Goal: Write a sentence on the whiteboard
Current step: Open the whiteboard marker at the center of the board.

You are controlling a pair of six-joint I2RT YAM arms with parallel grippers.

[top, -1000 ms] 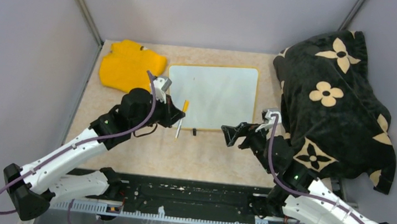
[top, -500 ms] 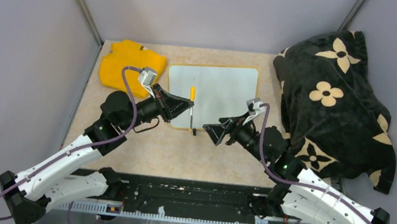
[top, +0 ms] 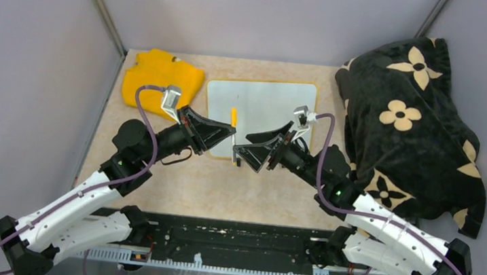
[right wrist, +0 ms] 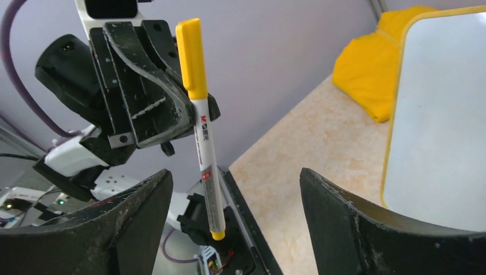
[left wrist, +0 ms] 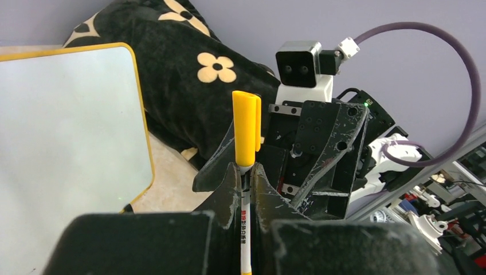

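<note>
Both grippers have closed in: left gripper (top: 231, 136) pinches the yellow-capped marker (right wrist: 200, 123) upright; right gripper (top: 244, 153) gapes.

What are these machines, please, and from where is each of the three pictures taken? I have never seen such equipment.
These are two robot arms bolted at the near edge of a table. The wide picture comes from a fixed camera above and behind them. The other two come from a small camera on each wrist, so you see that arm's own fingers.

On the table lie a whiteboard, blank in these views, a yellow cloth to its left, and a black blanket with cream flowers at the right.

The left gripper is shut on a yellow-capped marker, cap on, held in the air. The right gripper is open and faces the marker. It appears ready to take the marker or its cap.
</note>
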